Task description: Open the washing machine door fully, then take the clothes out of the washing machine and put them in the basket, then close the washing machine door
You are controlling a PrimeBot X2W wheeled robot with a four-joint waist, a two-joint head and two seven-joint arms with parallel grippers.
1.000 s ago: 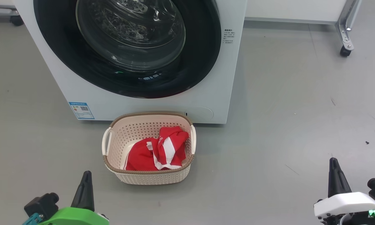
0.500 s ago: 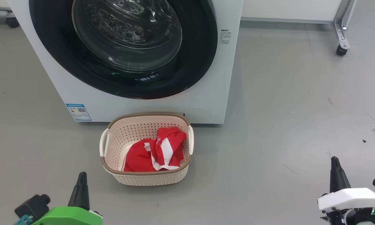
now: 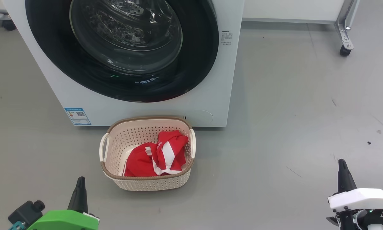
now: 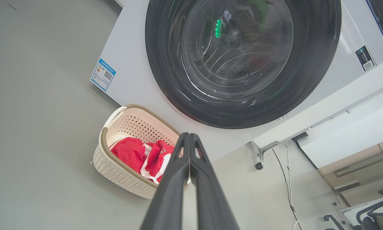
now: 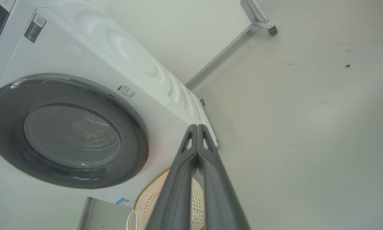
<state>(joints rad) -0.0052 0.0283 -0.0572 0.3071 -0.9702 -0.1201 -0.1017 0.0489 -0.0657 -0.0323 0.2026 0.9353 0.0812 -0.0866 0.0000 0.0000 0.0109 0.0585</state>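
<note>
The washing machine (image 3: pixel 210 95) stands ahead with its washing machine door (image 3: pixel 124 48) shut flat against the front, black rim and glass bowl facing me; it is seen too in the left wrist view (image 4: pixel 242 60) and the right wrist view (image 5: pixel 67 134). On the floor in front sits the cream basket (image 3: pixel 146 183) with red, white-striped clothes (image 3: pixel 156 156) inside, also seen as the basket (image 4: pixel 115 166) with clothes (image 4: pixel 137 153). My left gripper (image 3: pixel 80 180) is shut and empty at the lower left. My right gripper (image 3: pixel 341 163) is shut and empty at the lower right, well away from the basket.
Grey floor surrounds the machine. A metal frame leg on a caster (image 3: pixel 344 49) stands at the back right beside a white panel. Small dark specks (image 3: pixel 368 142) lie on the floor to the right. A blue label sticker (image 3: pixel 77 115) marks the machine's lower left corner.
The whole head view has slid slightly, so the machine and basket sit a little further left. Both grippers appear at about the same height in the picture and stay shut.
</note>
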